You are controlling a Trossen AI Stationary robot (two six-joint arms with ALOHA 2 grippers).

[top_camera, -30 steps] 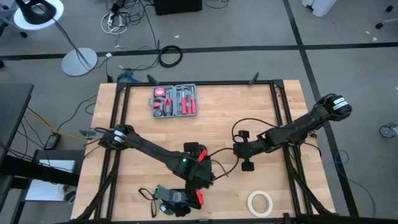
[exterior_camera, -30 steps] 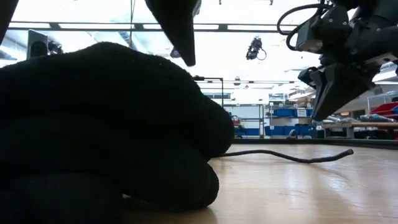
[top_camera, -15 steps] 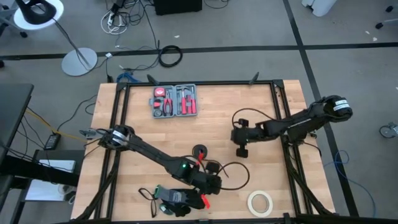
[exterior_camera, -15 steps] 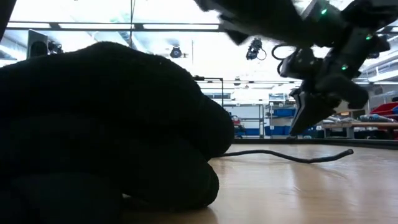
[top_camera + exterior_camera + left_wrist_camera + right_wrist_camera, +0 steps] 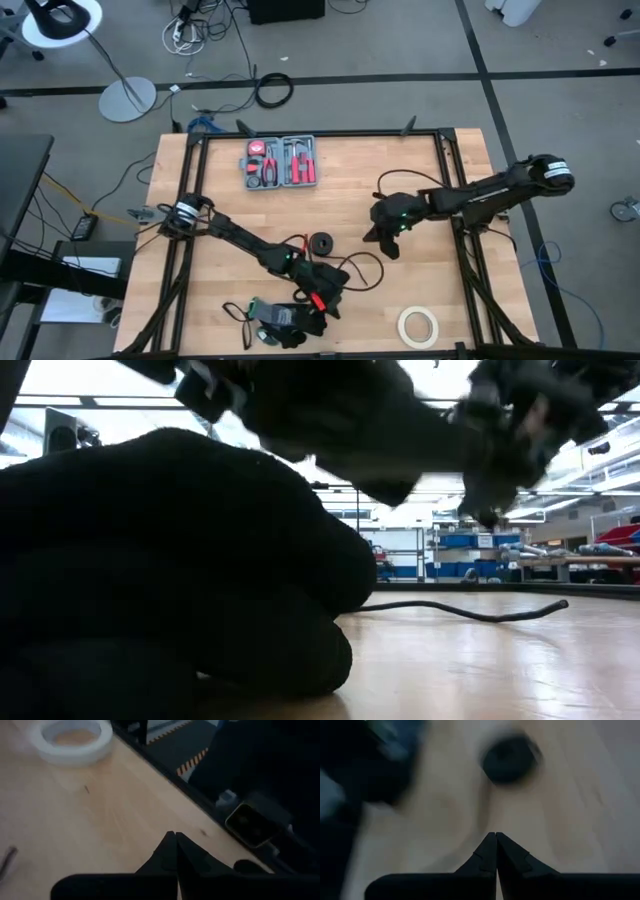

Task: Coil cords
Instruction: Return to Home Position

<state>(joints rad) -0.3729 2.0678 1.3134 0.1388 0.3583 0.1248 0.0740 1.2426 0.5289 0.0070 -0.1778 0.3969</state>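
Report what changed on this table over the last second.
The left gripper swung from the middle of the table toward its near edge, uncovering the small coiled cord. The right gripper shifted slightly toward the far side. Both are shut and hold nothing. The tool case and the tape roll stayed put.

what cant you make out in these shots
Low view: a black mass at the lens hides the table's left side; the arms are smeared.
Right wrist view: past the shut right gripper, the coil is a dark blob, turns uncountable.
High view: tools in the case are too small to name.
Left wrist view: past the shut left gripper, the tape roll is cut by the edge.
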